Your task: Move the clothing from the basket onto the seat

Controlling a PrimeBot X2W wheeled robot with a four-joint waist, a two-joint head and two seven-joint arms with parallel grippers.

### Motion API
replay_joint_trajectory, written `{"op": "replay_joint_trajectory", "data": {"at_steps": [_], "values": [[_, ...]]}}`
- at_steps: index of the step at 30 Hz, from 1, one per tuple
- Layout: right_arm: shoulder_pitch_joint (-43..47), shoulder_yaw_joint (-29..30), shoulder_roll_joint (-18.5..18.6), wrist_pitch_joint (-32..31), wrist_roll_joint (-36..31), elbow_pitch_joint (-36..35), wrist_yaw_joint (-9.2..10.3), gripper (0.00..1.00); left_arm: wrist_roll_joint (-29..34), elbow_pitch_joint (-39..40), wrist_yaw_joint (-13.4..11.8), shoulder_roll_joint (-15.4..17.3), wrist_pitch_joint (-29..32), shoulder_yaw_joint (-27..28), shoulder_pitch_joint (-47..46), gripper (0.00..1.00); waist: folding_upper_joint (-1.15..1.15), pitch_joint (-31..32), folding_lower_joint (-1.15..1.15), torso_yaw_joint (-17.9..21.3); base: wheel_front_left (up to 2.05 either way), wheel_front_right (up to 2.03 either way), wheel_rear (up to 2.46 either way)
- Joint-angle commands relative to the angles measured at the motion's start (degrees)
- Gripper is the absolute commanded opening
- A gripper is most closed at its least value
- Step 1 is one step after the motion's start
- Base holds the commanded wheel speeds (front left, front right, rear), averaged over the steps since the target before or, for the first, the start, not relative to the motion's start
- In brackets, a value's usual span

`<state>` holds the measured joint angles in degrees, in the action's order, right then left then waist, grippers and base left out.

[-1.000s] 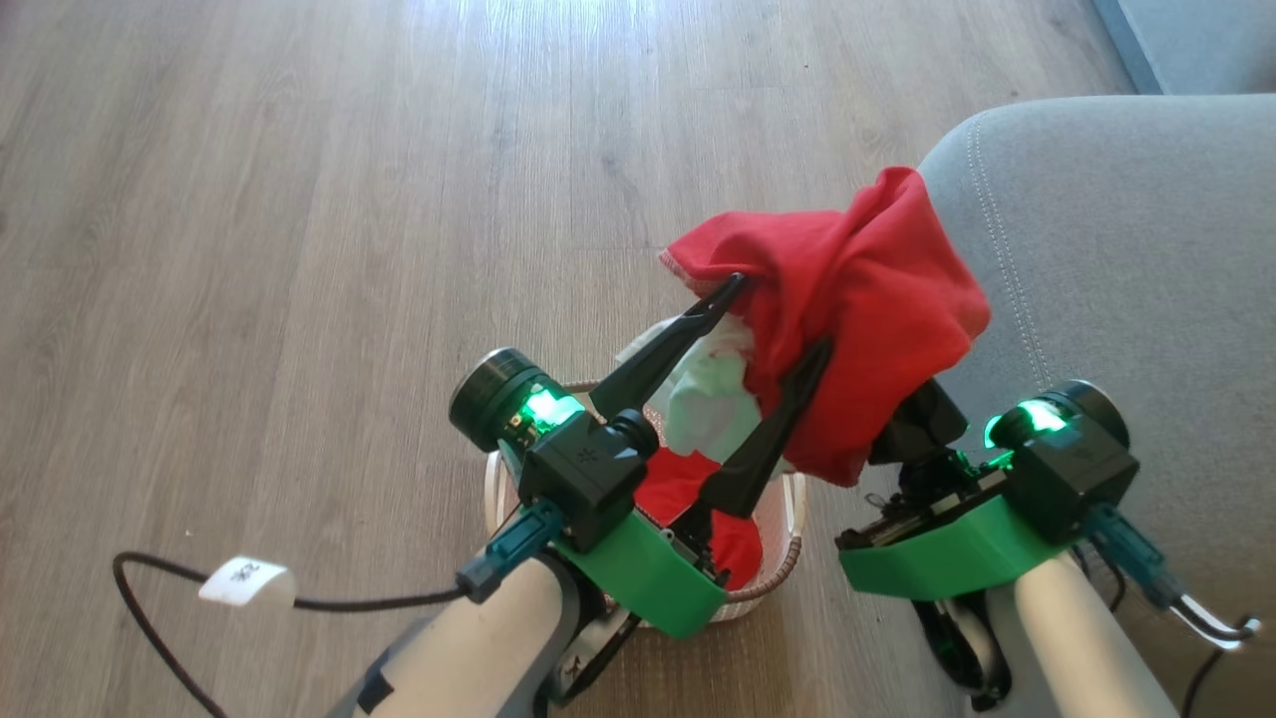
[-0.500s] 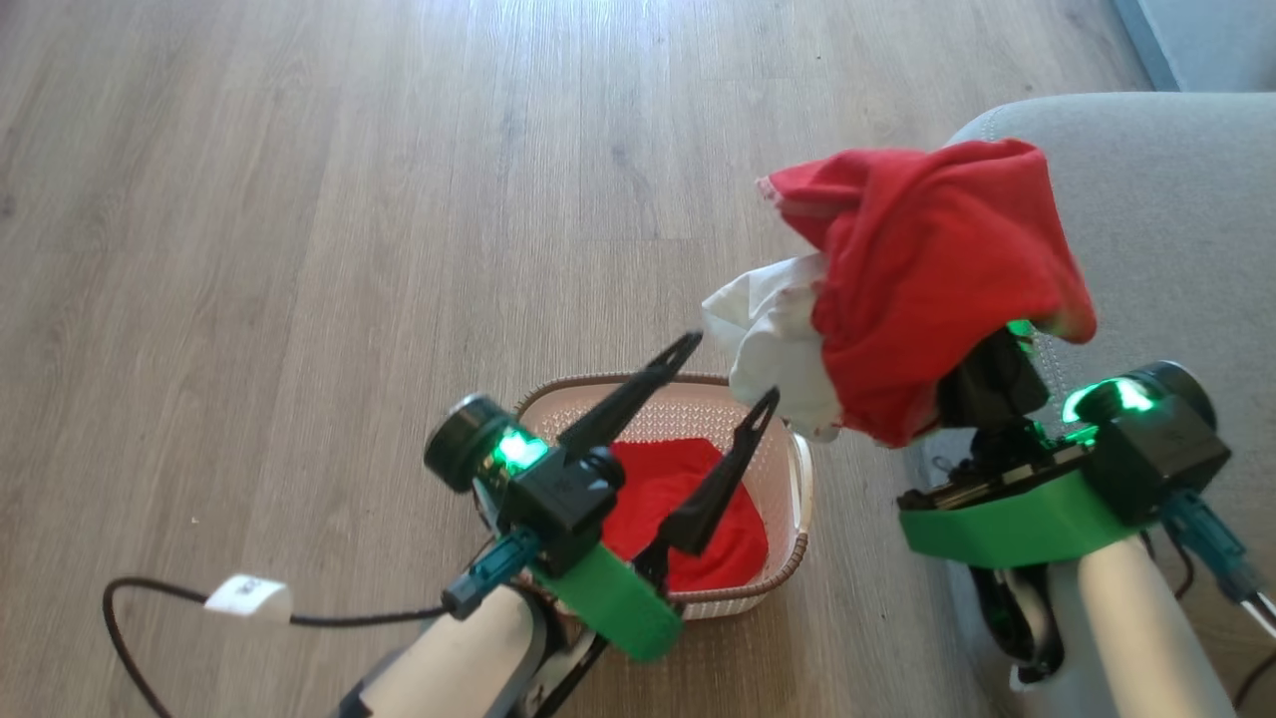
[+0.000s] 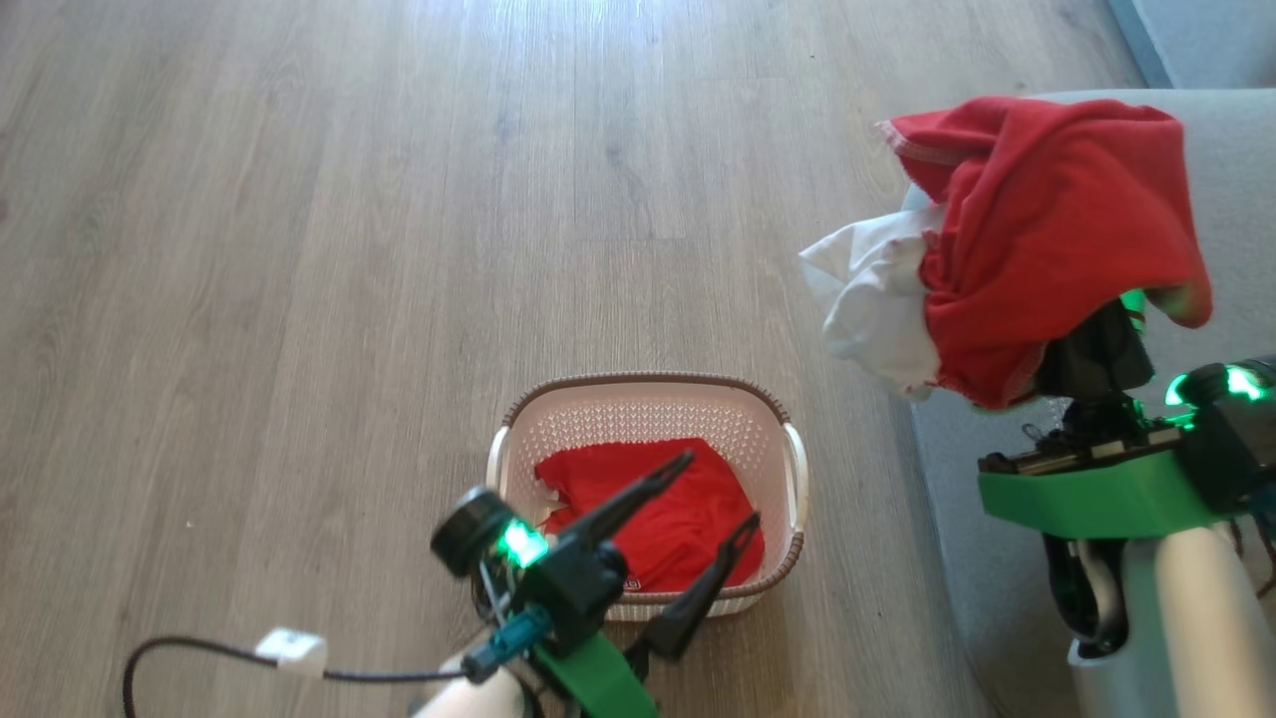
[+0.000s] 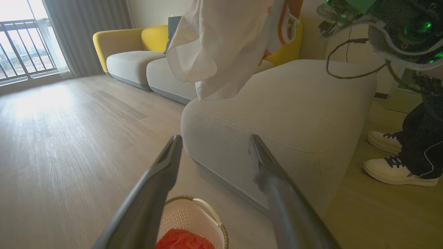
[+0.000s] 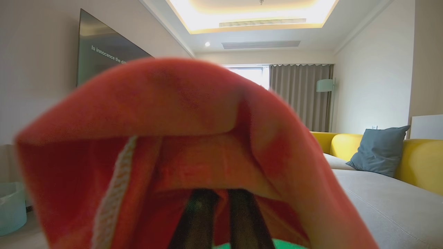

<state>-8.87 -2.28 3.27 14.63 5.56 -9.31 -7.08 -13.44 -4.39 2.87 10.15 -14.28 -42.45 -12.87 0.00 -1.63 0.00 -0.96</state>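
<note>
Head view: the red-and-white garment (image 3: pixel 1047 229) hangs bunched over my right tool (image 5: pixel 220 199), raised off the floor at the corner of the seat (image 3: pixel 1241 199). Its red bulk sits above the cushion's rounded edge, while the white panel juts out past that edge over the floor. In the right wrist view the two dark fingers stand pressed together with red fabric pinched between them, and cloth drapes all round them. From the left wrist view the white hem hangs down to the seat's double-stitched edge; I cannot tell whether it touches.

A second red garment (image 3: pixel 658 519) lies flat in the basket (image 3: pixel 648 382), with a bit of printed lettering showing at its near edge. The basket stands on the wood-look floor (image 3: pixel 299 249) near the seat's side wall, with a strip of bare floor between its right handle and the upholstery.

My left tool (image 3: pixel 721 488) hovers over the near part of the basket, fingers spread wide and empty, well clear of the rim and the cloth below.

To the left and ahead the floor runs open. A black cable with a white tag (image 3: pixel 289 648) trails beside my left arm. Past the seat's far side, a person's white shoes (image 4: pixel 398 171) stand on the floor.
</note>
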Motion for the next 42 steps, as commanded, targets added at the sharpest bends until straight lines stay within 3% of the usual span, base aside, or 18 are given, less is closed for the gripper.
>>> {"op": "replay_joint_trajectory", "data": {"at_steps": [1, 18, 28, 35, 42], "values": [[-1.9, -0.6, -0.3, 0.4, -0.5, -2.6, -0.41, 0.00, 0.8, 1.2, 0.5, 0.3, -0.7, 2.5, -0.4, 1.00, 0.00, -0.1, 0.00, 0.2, 0.00, 0.00, 0.00], [0.9, 3.6, -0.2, 0.4, -1.4, -4.4, -0.41, 0.00, 4.0, 0.6, 3.5, -4.1, -0.7, 12.3, 6.0, 1.00, 0.00, -1.4, 0.00, 1.8, 0.00, 0.00, 0.00], [0.9, 4.1, -0.3, 0.4, -1.4, -4.4, -0.41, 0.00, 5.7, 0.9, 4.4, -5.5, -0.7, 13.6, 6.2, 1.00, 0.00, -1.9, 0.00, 3.6, 0.00, 0.00, 0.00], [0.7, 5.2, -0.4, 0.4, -2.1, -5.0, -0.41, 0.00, 6.1, 1.5, 4.6, -5.5, -0.7, 13.4, 6.3, 1.00, 0.00, -2.7, 0.00, 6.8, 0.00, 0.00, 0.00], [0.7, 5.8, -0.4, 0.4, -1.5, -5.5, -0.41, 0.00, 6.1, 2.4, 4.6, -5.4, -0.7, 12.3, 5.8, 1.00, 0.00, -3.7, 0.00, 12.7, 0.00, 0.00, 0.00]]}}
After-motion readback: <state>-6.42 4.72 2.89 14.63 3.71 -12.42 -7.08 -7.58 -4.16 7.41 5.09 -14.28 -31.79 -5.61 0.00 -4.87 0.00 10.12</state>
